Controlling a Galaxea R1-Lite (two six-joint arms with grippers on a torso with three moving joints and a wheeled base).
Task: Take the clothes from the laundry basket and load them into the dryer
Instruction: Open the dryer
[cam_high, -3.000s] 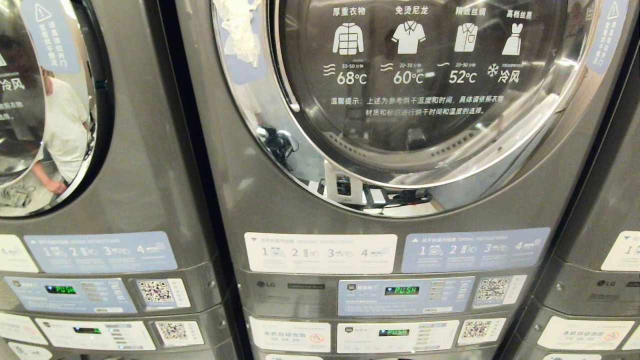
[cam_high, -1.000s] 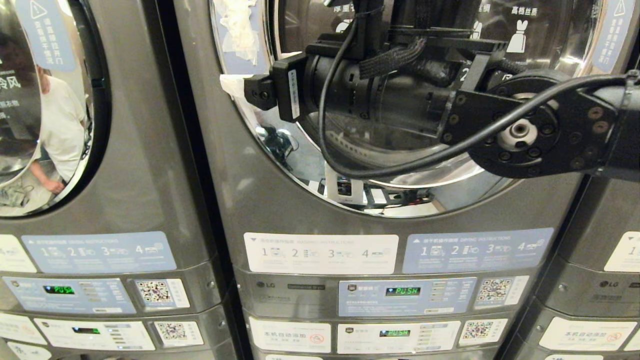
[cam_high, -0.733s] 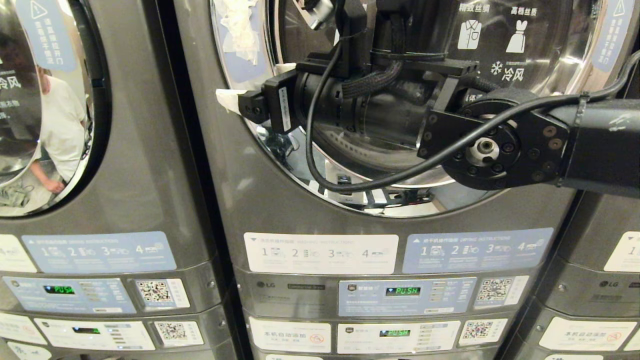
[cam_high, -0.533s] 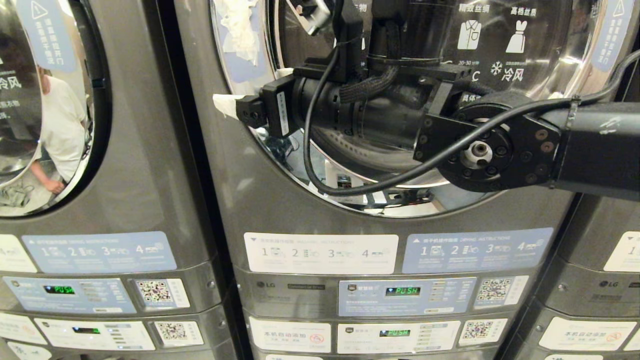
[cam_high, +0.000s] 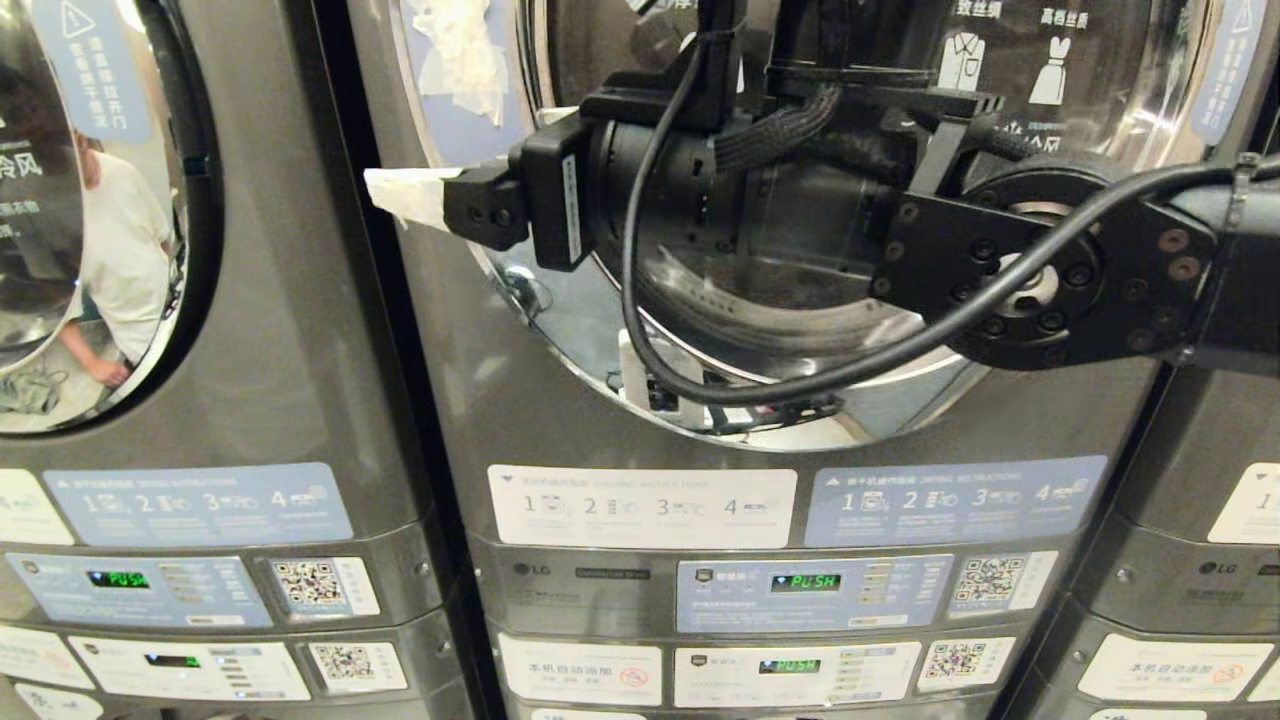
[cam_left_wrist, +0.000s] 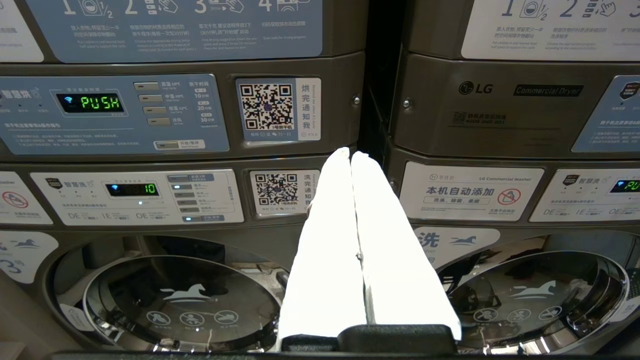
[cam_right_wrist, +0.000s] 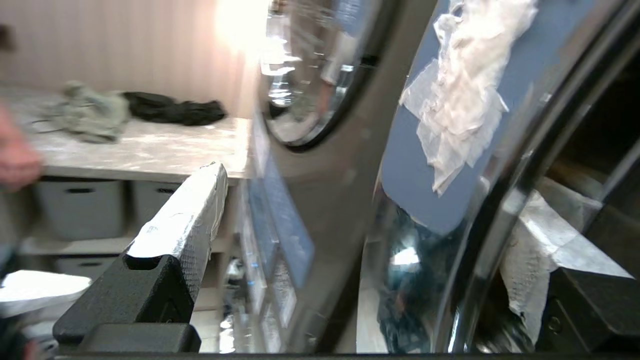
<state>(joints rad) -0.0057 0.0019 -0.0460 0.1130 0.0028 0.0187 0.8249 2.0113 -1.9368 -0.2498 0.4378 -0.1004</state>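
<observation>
The dryer (cam_high: 470, 400) is the dark grey machine in the middle, and its round chrome-rimmed glass door (cam_high: 930, 400) stands slightly ajar at its left edge. My right arm reaches across the glass from the right. My right gripper (cam_high: 415, 195) is open at that edge. One white-taped finger (cam_right_wrist: 180, 225) is outside the rim and the other finger (cam_right_wrist: 545, 245) is behind it, in the dark gap. My left gripper (cam_left_wrist: 350, 152) is shut and empty, low in front of the washer panels. The laundry basket is out of view. Green and black clothes (cam_right_wrist: 95, 112) lie on a side counter.
A second dryer (cam_high: 260, 330) stands on the left, its door mirroring a person in a white shirt. A third machine (cam_high: 1210, 480) is on the right. A blurred hand (cam_right_wrist: 15, 155) is near the counter (cam_right_wrist: 150, 150), with grey bins (cam_right_wrist: 75, 205) below.
My right arm came in across the door and its gripper moved left. The door's left edge has swung out a little from the dryer. The left arm has not moved.
</observation>
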